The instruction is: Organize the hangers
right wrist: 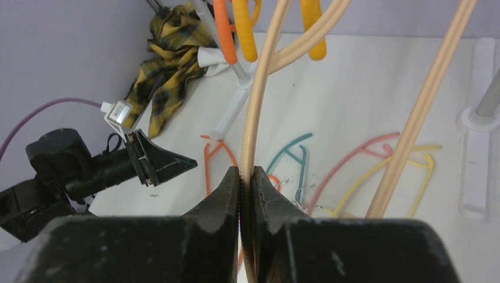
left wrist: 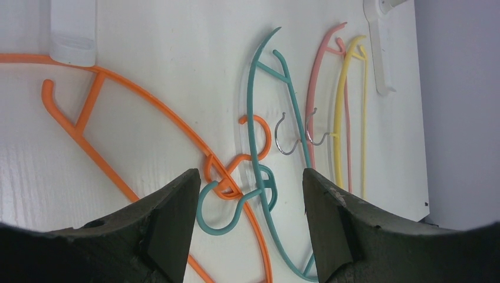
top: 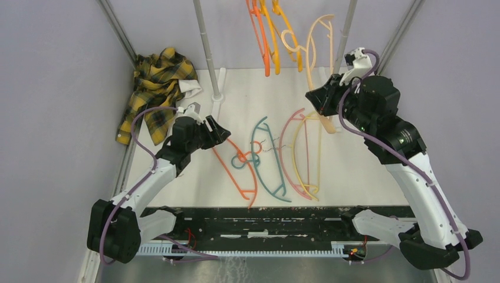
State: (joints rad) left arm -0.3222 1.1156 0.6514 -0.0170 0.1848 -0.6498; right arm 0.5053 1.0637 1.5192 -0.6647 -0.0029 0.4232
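My right gripper (right wrist: 246, 177) pinches the pale hanger (right wrist: 255, 118) just beside the hanging orange hanger (right wrist: 224, 29); I should keep it plumb (no twisting) while seating its hook. My left gripper (left wrist: 249, 174) gapes, empty.

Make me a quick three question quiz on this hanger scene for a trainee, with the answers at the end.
1. True or false: the right claw is shut on the cream hanger.
2. How many hangers lie flat on the table?
3. Fill in: the hook of the orange hanger on the table is tangled with that of the ___ one.
Key: 1 true; 2 four; 3 the teal hanger.
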